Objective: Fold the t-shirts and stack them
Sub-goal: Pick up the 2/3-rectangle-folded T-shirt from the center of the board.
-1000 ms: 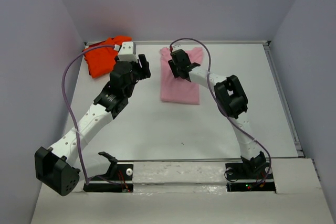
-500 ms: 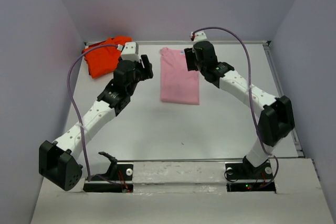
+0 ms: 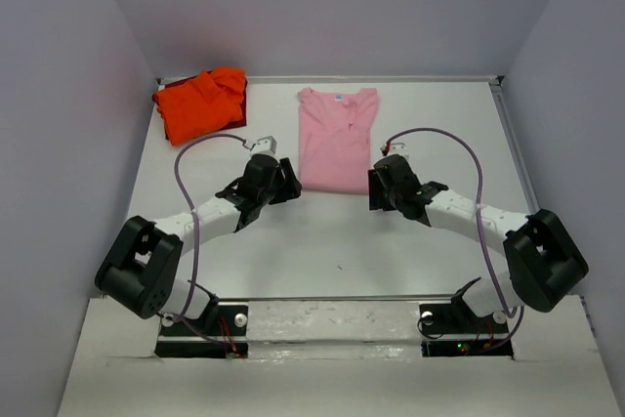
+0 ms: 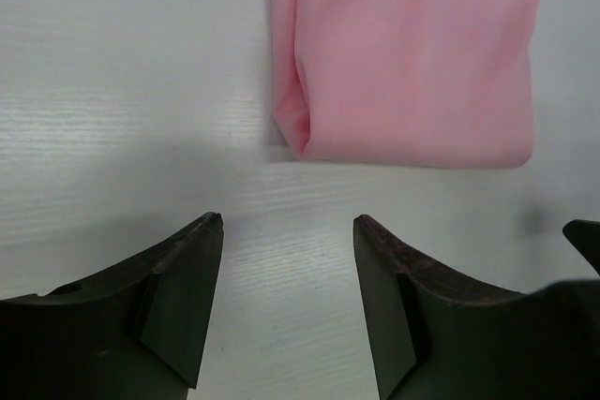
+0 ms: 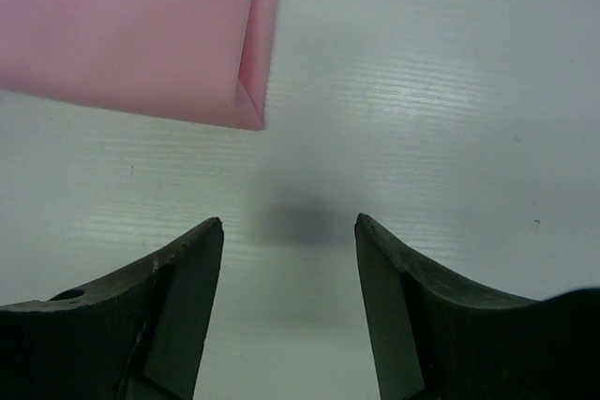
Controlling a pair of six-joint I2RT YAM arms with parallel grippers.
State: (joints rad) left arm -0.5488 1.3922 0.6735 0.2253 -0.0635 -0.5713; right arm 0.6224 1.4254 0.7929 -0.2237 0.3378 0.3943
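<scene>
You are looking down on a white table (image 3: pixel 342 251) from above and behind, with two white-and-black robot arms bolted side by side at the bottom edge of the frame. The left arm (image 3: pixel 195 217) reaches low across the table from lower left towards the centre, and the right arm (image 3: pixel 479 214) mirrors it from lower right. The left gripper (image 3: pixel 286 183) sits just left of centre with its two dark fingers (image 4: pixel 178 278) spread well apart and nothing between them. In its wrist view only bare table lies in the gap. The right gripper (image 3: pixel 375 188) sits just right of centre, its fingers (image 5: pixel 403 288) equally parted and holding nothing, with a soft shadow on the table between them. Just beyond both grippers, in the upper centre of the frame, lies the pink t-shirt (image 3: pixel 335 144). It is flat and folded into a long narrow rectangle, with the round neck at the far end. Its near left corner shows just ahead of the left fingertips, and its near right corner sits at the upper left of the right wrist view. Neither gripper touches it. Farthest away, in the upper left corner of the table against the back wall, the orange-red t-shirt (image 3: pixel 200 103) lies in a loose, rumpled heap, well apart from the pink one.
</scene>
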